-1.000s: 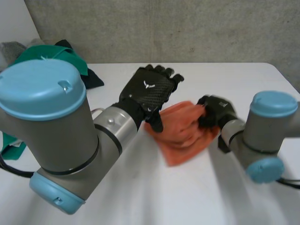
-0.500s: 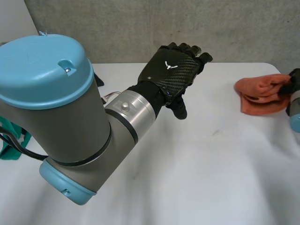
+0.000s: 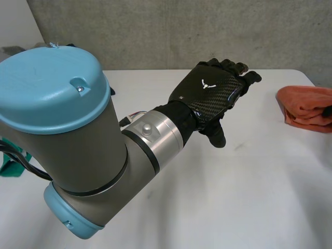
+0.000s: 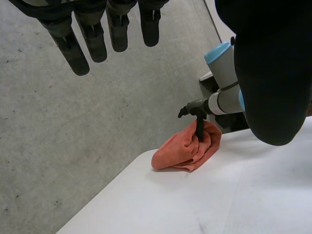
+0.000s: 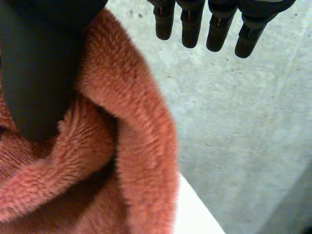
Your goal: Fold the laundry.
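An orange fleece cloth (image 3: 306,106) lies bunched in a heap at the table's far right corner. My right hand (image 3: 328,111) is at its right side. In the right wrist view that hand's fingers (image 5: 214,29) stick out straight beyond the cloth (image 5: 136,146), while its thumb (image 5: 39,73) rests on the fleece. In the left wrist view the right hand (image 4: 195,108) stands over the heap (image 4: 183,151) with its thumb pointing down into it. My left hand (image 3: 210,93) hovers open above the middle of the table, fingers (image 4: 92,41) straight and holding nothing.
The white table (image 3: 233,197) ends at a grey concrete wall behind. My left arm's big joint (image 3: 57,119) fills the near left. A bit of green cloth (image 3: 8,166) shows at the left edge.
The right hand has carried the orange cloth from the table's middle to the far right and straightened its fingers. The left hand has drifted right and away from me.
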### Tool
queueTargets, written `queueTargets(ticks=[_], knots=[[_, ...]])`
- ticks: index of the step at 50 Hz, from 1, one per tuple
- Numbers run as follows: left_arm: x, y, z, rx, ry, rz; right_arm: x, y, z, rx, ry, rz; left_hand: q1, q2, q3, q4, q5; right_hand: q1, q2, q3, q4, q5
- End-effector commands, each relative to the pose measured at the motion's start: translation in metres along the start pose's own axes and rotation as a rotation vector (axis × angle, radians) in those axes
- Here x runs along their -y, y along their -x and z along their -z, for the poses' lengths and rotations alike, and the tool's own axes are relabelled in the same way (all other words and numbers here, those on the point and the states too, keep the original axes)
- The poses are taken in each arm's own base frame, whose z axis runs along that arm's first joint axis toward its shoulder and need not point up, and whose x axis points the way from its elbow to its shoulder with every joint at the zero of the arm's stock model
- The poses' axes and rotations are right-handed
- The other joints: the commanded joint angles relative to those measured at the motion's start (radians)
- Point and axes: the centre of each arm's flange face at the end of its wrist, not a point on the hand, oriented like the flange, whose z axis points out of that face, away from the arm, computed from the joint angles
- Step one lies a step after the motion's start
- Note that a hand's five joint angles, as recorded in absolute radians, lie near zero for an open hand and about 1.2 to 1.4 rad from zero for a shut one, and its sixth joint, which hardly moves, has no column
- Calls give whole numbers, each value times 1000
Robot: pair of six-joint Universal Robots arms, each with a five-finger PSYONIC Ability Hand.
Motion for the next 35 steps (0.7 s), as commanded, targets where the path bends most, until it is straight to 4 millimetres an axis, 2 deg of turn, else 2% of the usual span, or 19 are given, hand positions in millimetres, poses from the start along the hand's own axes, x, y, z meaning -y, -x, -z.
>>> queueTargets(ticks=[1, 6, 8, 10, 13, 14, 15, 17, 18, 19, 21, 22, 23, 25, 26, 29, 30, 33, 35], knots=[[3, 1, 1, 5, -8, 0, 39, -13, 22, -191, 18, 337, 12, -3, -1, 3, -22, -56, -40, -33, -36, -43], [3, 3, 1, 13, -7, 2, 79, -6, 46, -134, -61, 343, 12, -3, -1, 3, -22, -56, -40, -33, -36, -43], [7, 5, 2, 25, -16, -1, 106, 1, 64, -89, -155, 337, 12, -3, -1, 3, -22, -56, -40, -33, -36, -43], [12, 9, 4, 38, -27, -5, 116, 12, 83, -26, -235, 335, 12, -3, -1, 3, -22, -56, -40, -33, -36, -43], [18, 33, 5, 102, -45, -16, 120, 32, 105, 79, -323, 340, 15, 0, 2, 6, -19, -56, -40, -33, -36, -43], [19, 42, 5, 128, -47, -21, 119, 49, 121, 163, -376, 352, 15, 0, 2, 6, -19, -56, -40, -33, -36, -43], [22, 65, 7, 201, -52, -30, 117, 59, 132, 212, -400, 357, 17, 3, 5, 9, -16, -56, -40, -33, -36, -43], [25, 90, 10, 284, -58, -39, 111, 77, 152, 316, -431, 372, 20, 6, 8, 12, -14, -56, -40, -33, -36, -43], [26, 104, 11, 331, -58, -45, 104, 93, 174, 419, -457, 393, 18, 3, 5, 9, -16, -56, -40, -33, -36, -43], [24, 131, 15, 421, -50, -54, 100, 98, 185, 468, -465, 407, 15, 0, 2, 6, -19, -56, -40, -33, -36, -43], [20, 162, 19, 512, -46, -67, 94, 106, 205, 553, -479, 434, 15, 0, 2, 6, -19, -56, -40, -33, -36, -43], [18, 178, 22, 557, -43, -77, 86, 112, 226, 636, -473, 470, 15, 0, 2, 6, -19, -56, -40, -33, -36, -43], [7, 211, 27, 637, -17, -102, 81, 113, 233, 666, -463, 486, 15, 0, 2, 6, -19, -56, -40, -33, -36, -43], [-11, 243, 32, 703, 29, -133, 71, 114, 247, 720, -436, 521, 15, 0, 2, 6, -19, -56, -40, -33, -36, -43], [-26, 270, 37, 758, 72, -174, 62, 113, 259, 753, -403, 557, 15, 0, 2, 6, -19, -56, -40, -33, -36, -43], [-56, 312, 45, 833, 152, -251, 42, 114, 279, 805, -299, 614, 15, 0, 2, 6, -19, -56, -40, -33, -36, -43], [-76, 334, 48, 868, 196, -306, 37, 114, 284, 819, -271, 626, 23, 9, 10, 15, -11, -56, -40, -33, -36, -43], [-107, 373, 55, 928, 258, -421, 23, 117, 302, 877, -186, 669, 26, 12, 13, 18, -8, -56, -40, -33, -36, -43], [-123, 388, 56, 946, 278, -465, 18, 115, 307, 893, -152, 678, 29, 15, 16, 21, -5, -56, -40, -33, -36, -43]])
